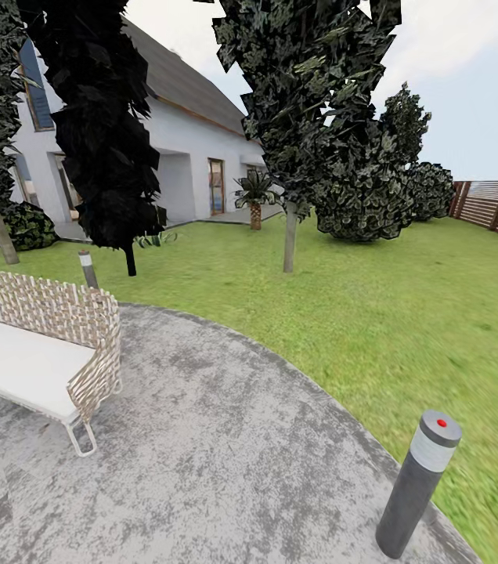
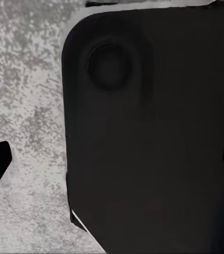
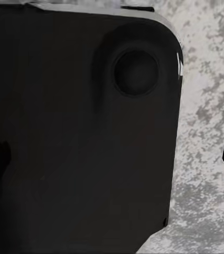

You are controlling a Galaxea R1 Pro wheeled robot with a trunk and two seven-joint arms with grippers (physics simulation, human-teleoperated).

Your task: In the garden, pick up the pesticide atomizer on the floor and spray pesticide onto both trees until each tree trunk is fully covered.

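Me on the grey patio facing the lawn and house — both claws wide, holding nothing.

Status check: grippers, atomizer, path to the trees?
Both grippers open, empty, over grey paving. No atomizer in sight. Pale-trunked tree ahead across lawn; bollard near right, wicker sofa left.
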